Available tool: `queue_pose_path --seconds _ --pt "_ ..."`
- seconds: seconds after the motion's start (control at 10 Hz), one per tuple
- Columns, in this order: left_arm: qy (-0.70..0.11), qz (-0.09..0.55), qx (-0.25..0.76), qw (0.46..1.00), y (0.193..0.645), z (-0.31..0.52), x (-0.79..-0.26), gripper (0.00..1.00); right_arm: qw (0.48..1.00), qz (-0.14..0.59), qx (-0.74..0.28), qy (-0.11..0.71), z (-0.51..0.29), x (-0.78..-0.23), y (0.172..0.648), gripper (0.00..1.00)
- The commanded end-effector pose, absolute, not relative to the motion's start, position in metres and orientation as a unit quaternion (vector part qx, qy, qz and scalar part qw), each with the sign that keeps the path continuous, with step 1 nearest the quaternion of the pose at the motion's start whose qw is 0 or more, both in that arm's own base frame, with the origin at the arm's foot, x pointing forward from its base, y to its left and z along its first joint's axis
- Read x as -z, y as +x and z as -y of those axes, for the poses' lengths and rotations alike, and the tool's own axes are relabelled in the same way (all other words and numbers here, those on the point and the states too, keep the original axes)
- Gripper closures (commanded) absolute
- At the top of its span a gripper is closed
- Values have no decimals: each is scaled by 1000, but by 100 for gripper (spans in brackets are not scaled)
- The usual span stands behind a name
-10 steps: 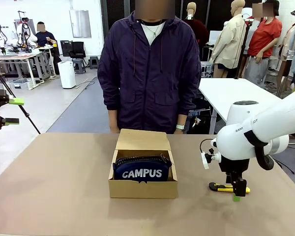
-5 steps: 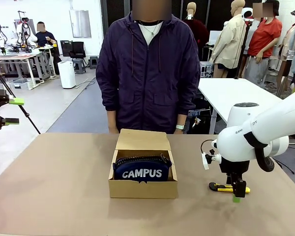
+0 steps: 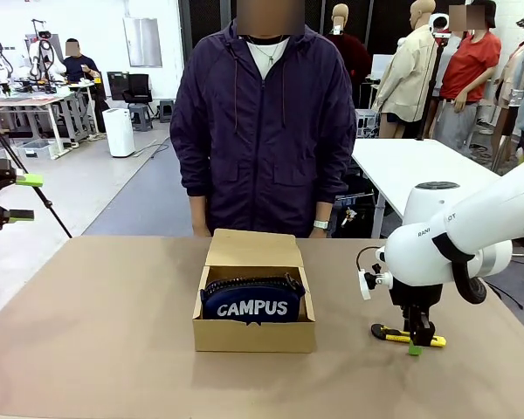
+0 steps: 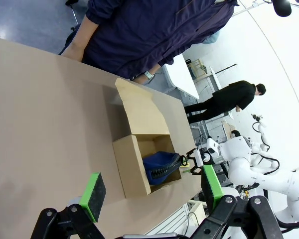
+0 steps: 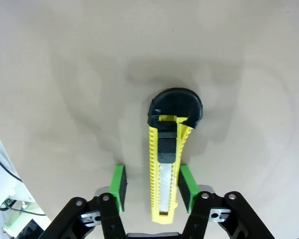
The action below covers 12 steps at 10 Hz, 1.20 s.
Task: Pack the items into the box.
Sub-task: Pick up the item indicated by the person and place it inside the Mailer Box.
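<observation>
Front view: pencil case (image 3: 252,302) lower part hidden behind box (image 3: 253,335) front wall. Utility knife (image 3: 385,332) middle covered by right tool (image 3: 415,346), only its two ends show. Left tool (image 3: 26,197) cut by left picture edge. Hands of person (image 3: 262,131) hidden below far edge of counter (image 3: 96,332). Right wrist view: pad (image 5: 185,181) at picture right sits tight beside utility knife, contact too close to tell. Left wrist view: utility knife just a yellow speck past box, right tool too small to read, pencil case half hidden by box wall.
</observation>
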<state>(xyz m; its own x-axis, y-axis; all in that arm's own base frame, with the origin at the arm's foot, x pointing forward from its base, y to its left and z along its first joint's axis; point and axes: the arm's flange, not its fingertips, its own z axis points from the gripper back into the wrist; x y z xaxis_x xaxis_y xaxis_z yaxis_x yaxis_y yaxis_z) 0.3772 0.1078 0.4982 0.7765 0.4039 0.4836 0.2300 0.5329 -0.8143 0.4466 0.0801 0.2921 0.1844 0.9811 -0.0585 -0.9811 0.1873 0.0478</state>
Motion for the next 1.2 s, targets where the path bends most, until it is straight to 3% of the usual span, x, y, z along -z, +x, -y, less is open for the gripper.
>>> queue_pose_path --seconds 0.0,0.8,1.1 --pt "-480 324 -53 814 376 -109 -501 0 775 -43 -631 -12 -79 -287 447 100" --pt "-480 324 -53 814 376 -109 -501 0 772 -48 -633 -4 -79 -290 450 100" --pt "-480 324 -53 814 376 -109 -501 0 779 -26 -626 -14 -70 -360 452 100"
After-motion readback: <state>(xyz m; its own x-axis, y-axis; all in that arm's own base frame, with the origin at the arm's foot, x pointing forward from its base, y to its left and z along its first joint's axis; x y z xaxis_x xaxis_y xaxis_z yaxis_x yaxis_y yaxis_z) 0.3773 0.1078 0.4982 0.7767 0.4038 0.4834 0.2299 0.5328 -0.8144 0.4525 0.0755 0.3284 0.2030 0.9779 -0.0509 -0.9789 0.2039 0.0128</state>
